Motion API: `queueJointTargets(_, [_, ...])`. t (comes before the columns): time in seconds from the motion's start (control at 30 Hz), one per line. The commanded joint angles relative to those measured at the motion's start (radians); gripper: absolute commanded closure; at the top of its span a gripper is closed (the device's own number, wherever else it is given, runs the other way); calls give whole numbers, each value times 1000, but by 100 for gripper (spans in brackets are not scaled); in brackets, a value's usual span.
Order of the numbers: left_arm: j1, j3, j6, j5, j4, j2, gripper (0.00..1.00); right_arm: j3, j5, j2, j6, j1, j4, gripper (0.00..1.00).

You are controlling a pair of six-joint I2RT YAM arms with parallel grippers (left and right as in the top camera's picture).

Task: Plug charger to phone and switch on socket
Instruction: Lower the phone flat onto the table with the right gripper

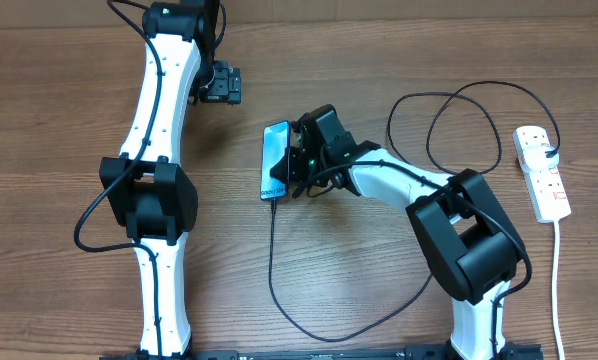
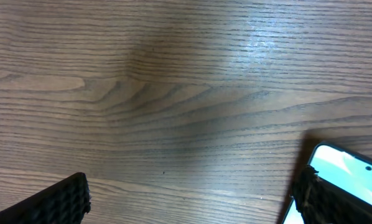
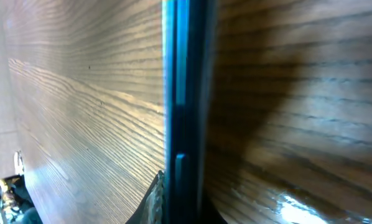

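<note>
The right gripper [image 1: 294, 165] clamps the phone [image 1: 274, 160], tipped on a long edge near the centre of the worktop [image 1: 59, 120]. The charger [image 1: 270, 250] leaves the phone's 6 o'clock end and loops toward the socket [image 1: 542, 172] at the 3 o'clock edge. The left gripper [image 1: 224, 85], spread wide, hangs at 11 o'clock from the phone, with bare wood between.

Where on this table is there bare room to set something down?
Free: between the left arm and the charger cable; the far edge above the phone. Crowded: around the right gripper and the loops toward the socket.
</note>
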Motion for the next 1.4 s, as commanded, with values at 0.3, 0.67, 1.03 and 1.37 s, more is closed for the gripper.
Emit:
queueJointTargets(0.3, [-2, 10, -18, -13, 2, -13, 0, 0, 64, 43, -24, 73, -8, 74])
queueJointTargets(0.67, [-2, 10, -18, -13, 1, -13, 0, 0, 94, 43, -24, 71, -6, 53])
queueJointTargets(1.03, [-2, 10, -18, -13, 2, -13, 0, 0, 172, 43, -23, 71, -10, 49])
queueJointTargets(1.37, [-2, 10, -18, -13, 2, -13, 0, 1, 172, 43, 14, 71, -84, 44])
